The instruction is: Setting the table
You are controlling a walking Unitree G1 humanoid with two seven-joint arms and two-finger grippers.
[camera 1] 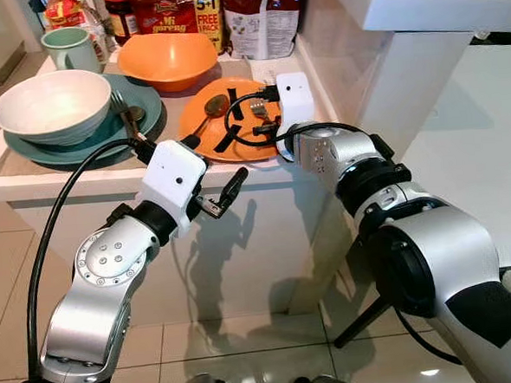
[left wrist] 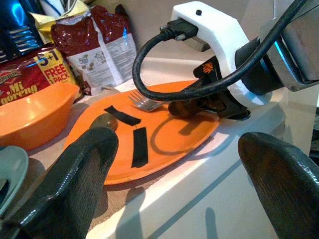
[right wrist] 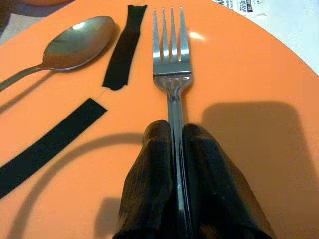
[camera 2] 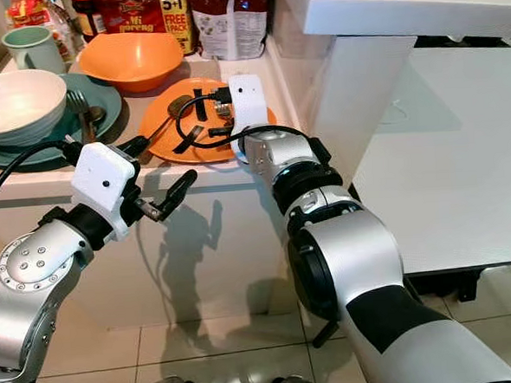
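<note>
Fork (right wrist: pixel 172 69) pinched by the right gripper (right wrist: pixel 178 164) over the orange plate (camera 1: pixel 201 125).
Right arm reaches across the counter (camera 1: pixel 237 171), wrist bent down; left gripper (camera 1: pixel 221 198), fingers apart, hovers beside the counter edge.

The white counter (camera 1: pixel 12 176) carries an orange plate (camera 1: pixel 202 136), orange bowl (camera 1: pixel 168 60) and teal plate (camera 1: pixel 36 148).
</note>
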